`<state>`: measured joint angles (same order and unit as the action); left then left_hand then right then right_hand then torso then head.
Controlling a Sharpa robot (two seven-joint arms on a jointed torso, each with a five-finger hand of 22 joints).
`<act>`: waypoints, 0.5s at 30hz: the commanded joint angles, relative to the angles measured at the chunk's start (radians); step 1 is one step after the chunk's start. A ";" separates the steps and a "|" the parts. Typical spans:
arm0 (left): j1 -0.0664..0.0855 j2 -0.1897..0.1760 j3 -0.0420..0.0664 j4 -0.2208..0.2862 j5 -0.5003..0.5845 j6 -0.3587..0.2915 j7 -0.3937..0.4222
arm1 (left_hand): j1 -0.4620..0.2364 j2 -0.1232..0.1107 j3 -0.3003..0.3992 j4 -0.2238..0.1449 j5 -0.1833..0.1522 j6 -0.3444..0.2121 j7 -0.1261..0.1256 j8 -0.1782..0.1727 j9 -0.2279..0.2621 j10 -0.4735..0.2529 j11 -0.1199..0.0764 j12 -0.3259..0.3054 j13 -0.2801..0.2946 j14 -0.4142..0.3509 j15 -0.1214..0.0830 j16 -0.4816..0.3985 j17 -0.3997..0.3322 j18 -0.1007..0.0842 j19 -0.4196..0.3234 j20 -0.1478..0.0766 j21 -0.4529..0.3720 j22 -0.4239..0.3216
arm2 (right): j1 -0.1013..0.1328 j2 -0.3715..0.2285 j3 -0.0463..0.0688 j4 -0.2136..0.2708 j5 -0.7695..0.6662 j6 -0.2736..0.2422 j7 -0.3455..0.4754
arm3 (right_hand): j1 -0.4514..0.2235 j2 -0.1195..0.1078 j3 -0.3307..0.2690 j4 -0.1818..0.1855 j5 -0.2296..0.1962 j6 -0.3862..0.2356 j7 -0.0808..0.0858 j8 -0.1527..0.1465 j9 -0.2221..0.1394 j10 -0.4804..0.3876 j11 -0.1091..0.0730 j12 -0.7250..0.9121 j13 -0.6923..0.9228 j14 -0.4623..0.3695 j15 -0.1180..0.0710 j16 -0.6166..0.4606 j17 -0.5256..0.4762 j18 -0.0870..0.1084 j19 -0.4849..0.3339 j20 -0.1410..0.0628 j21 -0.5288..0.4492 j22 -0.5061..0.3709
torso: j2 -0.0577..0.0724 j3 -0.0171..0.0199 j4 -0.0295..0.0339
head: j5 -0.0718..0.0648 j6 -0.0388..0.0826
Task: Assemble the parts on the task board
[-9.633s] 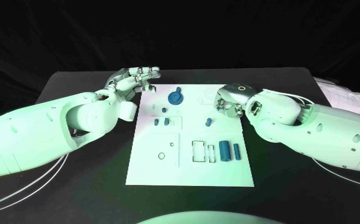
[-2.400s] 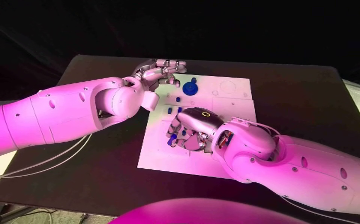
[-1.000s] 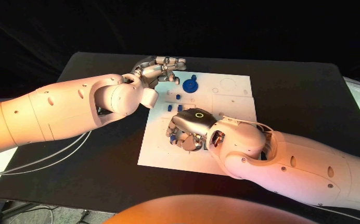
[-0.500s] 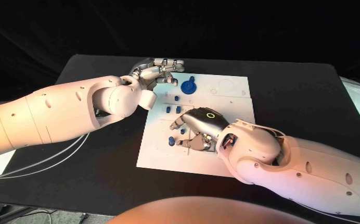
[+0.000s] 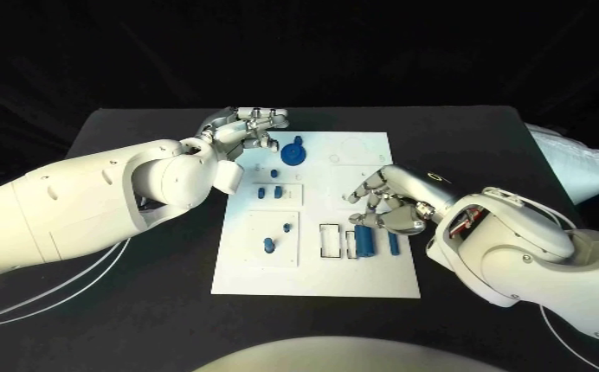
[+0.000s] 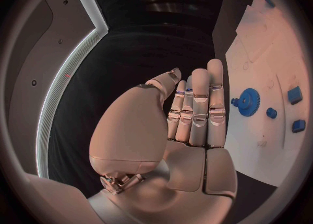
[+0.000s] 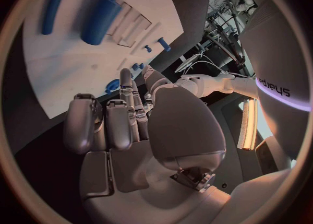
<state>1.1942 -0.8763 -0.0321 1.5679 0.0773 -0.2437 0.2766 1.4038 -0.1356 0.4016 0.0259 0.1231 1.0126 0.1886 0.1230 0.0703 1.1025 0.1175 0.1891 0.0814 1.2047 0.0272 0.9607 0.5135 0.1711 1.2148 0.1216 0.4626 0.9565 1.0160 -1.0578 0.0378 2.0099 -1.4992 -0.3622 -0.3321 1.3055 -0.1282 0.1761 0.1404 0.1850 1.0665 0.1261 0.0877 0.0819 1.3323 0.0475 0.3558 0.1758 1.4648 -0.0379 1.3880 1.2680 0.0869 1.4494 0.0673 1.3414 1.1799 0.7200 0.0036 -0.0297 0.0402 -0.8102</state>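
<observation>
White task board | blue parts scattered | left hand fingers together, empty | right hand curled, empty

Table: black, flat top, its far edge running across the head view against a black backdrop.
Cables: pale, looped on the table at the near left side, running toward the picture's left edge.
Cloth: white, bunched, just past the table's right edge.
</observation>
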 commanded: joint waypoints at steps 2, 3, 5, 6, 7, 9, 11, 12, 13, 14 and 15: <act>0.000 0.002 0.000 0.007 -0.005 0.019 0.005 | 0.000 0.009 -0.005 0.000 0.002 -0.007 0.002 0.006 -0.001 -0.006 -0.002 0.007 0.000 -0.007 -0.001 0.006 -0.001 0.010 -0.008 0.001 -0.003 -0.001 | -0.003 -0.041 -0.009 0.015 0.077 0.049 -0.145 | -0.038 -0.010 -0.049 0.039 0.078 0.002 -0.016 0.010 0.002 0.027 -0.023 0.111 0.111 0.066 -0.012 0.020 0.022 -0.018 0.011 -0.013 0.028 0.037 | -0.003 -0.0024 -0.0157 | -0.015 0.004; -0.001 0.002 -0.001 0.008 -0.005 0.020 0.005 | 0.000 0.009 -0.005 0.000 0.002 -0.007 0.002 0.006 -0.001 -0.006 -0.002 0.007 0.000 -0.007 -0.001 0.006 -0.001 0.010 -0.008 0.001 -0.003 -0.001 | -0.007 -0.052 -0.012 0.018 0.062 0.062 -0.174 | -0.014 0.002 -0.102 0.065 0.116 -0.004 -0.023 0.021 0.005 -0.040 -0.025 0.318 0.361 0.064 -0.012 0.032 0.033 -0.018 0.009 -0.025 0.041 0.052 | -0.003 -0.0027 -0.0176 | -0.017 0.004; -0.001 0.002 -0.001 0.009 -0.005 0.019 0.005 | 0.000 0.009 -0.005 0.000 0.002 -0.007 0.002 0.006 -0.001 -0.006 -0.002 0.007 0.000 -0.007 -0.001 0.006 -0.001 0.010 -0.008 0.001 -0.003 -0.001 | -0.014 -0.060 -0.016 0.019 0.044 0.076 -0.206 | -0.057 0.015 -0.143 0.115 0.115 -0.006 -0.016 0.028 0.007 -0.036 -0.024 0.452 0.518 0.065 -0.012 0.042 0.047 -0.023 0.011 -0.018 0.052 0.069 | -0.004 -0.0026 -0.0190 | -0.016 0.003; -0.001 0.002 -0.001 0.010 -0.005 0.019 0.005 | 0.000 0.009 -0.005 0.000 0.002 -0.007 0.002 0.006 -0.001 -0.006 -0.002 0.007 0.000 -0.007 -0.001 0.006 -0.001 0.010 -0.008 0.001 -0.003 -0.001 | -0.018 -0.061 -0.018 0.018 0.038 0.081 -0.217 | -0.050 0.018 -0.161 0.128 0.120 -0.009 -0.016 0.033 0.008 -0.036 -0.025 0.511 0.592 0.066 -0.017 0.048 0.056 -0.025 0.013 -0.011 0.057 0.077 | -0.004 -0.0026 -0.0190 | -0.016 0.003; -0.001 0.002 -0.001 0.010 -0.005 0.019 0.005 | 0.000 0.009 -0.005 0.000 0.002 -0.007 0.002 0.006 -0.001 -0.006 -0.002 0.007 0.000 -0.007 -0.001 0.006 -0.001 0.010 -0.008 0.001 -0.003 -0.001 | -0.022 -0.060 -0.019 0.017 0.034 0.084 -0.226 | -0.053 0.023 -0.172 0.140 0.119 -0.009 -0.018 0.037 0.009 -0.032 -0.021 0.549 0.640 0.067 -0.016 0.052 0.062 -0.025 0.014 -0.011 0.060 0.083 | -0.004 -0.0026 -0.0193 | -0.017 0.004; -0.002 0.002 -0.002 0.010 -0.005 0.019 0.005 | 0.000 0.009 -0.005 0.000 0.002 -0.007 0.002 0.006 -0.001 -0.006 -0.002 0.007 0.000 -0.007 -0.001 0.006 -0.001 0.010 -0.008 0.001 -0.003 -0.001 | -0.031 -0.053 -0.022 0.013 0.027 0.089 -0.240 | -0.060 0.032 -0.190 0.149 0.118 -0.011 -0.018 0.042 0.011 -0.024 -0.021 0.603 0.707 0.069 -0.012 0.059 0.073 -0.025 0.015 -0.013 0.065 0.089 | -0.004 -0.0023 -0.0186 | -0.016 0.003; -0.002 0.002 -0.002 0.010 -0.005 0.020 0.005 | 0.000 0.009 -0.005 0.000 0.002 -0.007 0.002 0.006 -0.001 -0.006 -0.002 0.007 0.000 -0.007 -0.001 0.006 -0.001 0.010 -0.008 0.001 -0.003 -0.001 | -0.038 -0.047 -0.023 0.011 0.023 0.091 -0.248 | -0.067 0.044 -0.215 0.144 0.118 -0.014 -0.018 0.049 0.013 -0.023 -0.021 0.649 0.770 0.069 -0.011 0.063 0.077 -0.026 0.014 -0.011 0.067 0.093 | -0.003 -0.0018 -0.0170 | -0.016 0.001; -0.002 0.001 -0.002 0.010 -0.005 0.020 0.005 | 0.000 0.009 -0.005 0.000 0.002 -0.007 0.002 0.006 -0.001 -0.006 -0.002 0.007 0.000 -0.007 -0.001 0.006 -0.001 0.010 -0.008 0.001 -0.003 -0.001 | -0.041 -0.043 -0.024 0.009 0.022 0.092 -0.251 | -0.069 0.048 -0.222 0.148 0.118 -0.015 -0.018 0.052 0.014 -0.021 -0.021 0.664 0.791 0.069 -0.010 0.064 0.079 -0.026 0.014 -0.011 0.068 0.094 | -0.003 -0.0018 -0.0157 | -0.015 0.000; -0.002 0.001 -0.002 0.010 -0.005 0.020 0.005 | 0.000 0.009 -0.005 0.000 0.002 -0.007 0.002 0.006 -0.001 -0.006 -0.002 0.007 0.000 -0.007 -0.001 0.006 -0.001 0.010 -0.008 0.001 -0.003 -0.001 | -0.043 -0.040 -0.024 0.007 0.021 0.094 -0.254 | -0.072 0.051 -0.228 0.149 0.118 -0.016 -0.017 0.053 0.015 -0.016 -0.021 0.681 0.811 0.070 -0.011 0.066 0.082 -0.026 0.014 -0.011 0.069 0.094 | -0.003 -0.0018 -0.0152 | -0.015 0.000; -0.002 0.001 -0.002 0.010 -0.005 0.020 0.005 | 0.000 0.009 -0.005 0.000 0.002 -0.007 0.002 0.006 -0.001 -0.006 -0.002 0.007 0.000 -0.007 -0.001 0.006 -0.001 0.010 -0.008 0.001 -0.003 -0.001 | -0.045 -0.036 -0.024 0.005 0.019 0.097 -0.256 | -0.078 0.056 -0.236 0.149 0.118 -0.017 -0.017 0.055 0.015 -0.011 -0.021 0.698 0.833 0.070 -0.011 0.068 0.085 -0.026 0.014 -0.010 0.070 0.096 | -0.003 -0.0024 -0.0152 | -0.014 -0.001; -0.003 0.000 -0.002 0.010 -0.005 0.019 0.005 | 0.000 0.009 -0.005 0.000 0.002 -0.007 0.002 0.006 -0.001 -0.006 -0.002 0.007 0.000 -0.007 -0.001 0.006 -0.001 0.010 -0.008 0.001 -0.003 -0.001 | -0.046 -0.032 -0.025 0.002 0.018 0.099 -0.259 | -0.084 0.060 -0.244 0.149 0.119 -0.018 -0.017 0.058 0.016 -0.009 -0.021 0.711 0.851 0.071 -0.011 0.070 0.088 -0.026 0.014 -0.010 0.071 0.097 | -0.003 -0.0024 -0.0147 | -0.013 -0.001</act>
<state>1.1921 -0.8762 -0.0346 1.5755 0.0765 -0.2423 0.2766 1.4038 -0.1356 0.4016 0.0259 0.1231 1.0126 0.1886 0.1230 0.0703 1.1025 0.1175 0.1891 0.0814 1.2047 0.0272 0.9607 0.5136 0.1712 1.2148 0.1216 0.4626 0.9565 0.9721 -1.0933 0.0132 2.0143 -1.4616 -0.2990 -0.5421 1.2236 -0.0710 -0.0654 0.2894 0.3019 1.0545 0.1093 0.1428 0.0974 1.3182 0.0259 1.0614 1.0196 1.4672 -0.0476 1.4527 1.3081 0.0762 1.4613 0.0520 1.4060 1.2766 0.7167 0.0013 -0.0459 0.0249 -0.8098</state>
